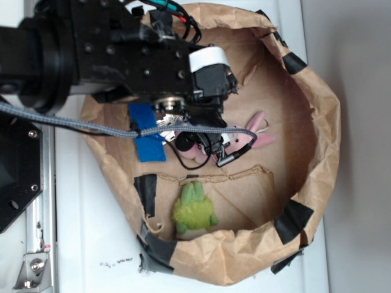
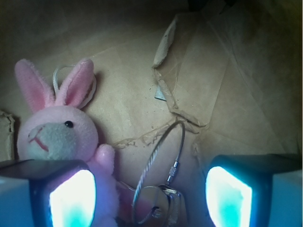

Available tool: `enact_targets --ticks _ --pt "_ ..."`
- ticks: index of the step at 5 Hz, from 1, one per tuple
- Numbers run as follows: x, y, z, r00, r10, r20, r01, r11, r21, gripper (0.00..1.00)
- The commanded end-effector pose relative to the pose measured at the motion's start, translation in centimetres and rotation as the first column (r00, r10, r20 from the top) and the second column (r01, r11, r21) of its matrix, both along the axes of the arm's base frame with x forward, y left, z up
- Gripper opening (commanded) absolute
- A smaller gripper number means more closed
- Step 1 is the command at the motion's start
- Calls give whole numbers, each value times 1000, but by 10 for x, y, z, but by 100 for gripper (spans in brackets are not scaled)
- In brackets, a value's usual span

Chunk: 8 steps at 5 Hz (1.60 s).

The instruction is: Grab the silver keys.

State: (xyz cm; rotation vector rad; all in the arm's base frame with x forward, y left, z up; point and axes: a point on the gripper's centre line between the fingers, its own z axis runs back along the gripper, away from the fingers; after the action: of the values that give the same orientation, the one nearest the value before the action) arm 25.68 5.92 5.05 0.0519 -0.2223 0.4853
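Gripper: WidowX end effector, lowered inside a brown paper bag; jaws spread wide, nothing held, both pads lit pale blue in the wrist view.

Silver keys: one small bunch on a thin wire ring, lying on the bag floor between the two pads, near the middle of the wrist view. The ring loops up toward the middle of the picture; the flat metal pieces sit at the bottom edge.

Pink bunny toy: soft, upright ears, lying just beside the keys; its body runs down against the left-hand pad (its paw looks close to touching the ring, though I cannot say for sure).

Green plush toy: well apart, lower in the bag beyond a torn paper fold.

Risks, as judged:
- Closing from this stance could pinch the bunny along with the ring, since the toy crowds one pad.
- Thin wire and flat keys may slip from the pads if the grip falls on the loop alone.
- Crumpled, torn paper under the keys could snag a fingertip.

Not determinable: number of keys (cut off at the picture's lower edge); keys themselves in the exterior view, where arm and cables cover them.
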Motion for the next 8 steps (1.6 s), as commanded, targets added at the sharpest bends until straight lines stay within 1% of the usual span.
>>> enact_targets --ticks 1,2,3,4,5,6,7,8 --pt "33 5 -24 996 35 79 -40 997 70 100" --pt "35 0 -19 996 36 82 -39 998 39 0" --pt "37 -1 -15 995 34 99 -38 999 35 0" --pt "38 -1 -14 993 33 113 -39 998 43 0" --pt "34 -1 -10 993 31 112 -36 999 39 0" --pt "27 0 4 994 18 105 -22 999 36 69" --pt "13 5 23 997 -18 78 18 1000 -6 100" --pt "-1 7 46 996 -30 83 35 998 -58 100"
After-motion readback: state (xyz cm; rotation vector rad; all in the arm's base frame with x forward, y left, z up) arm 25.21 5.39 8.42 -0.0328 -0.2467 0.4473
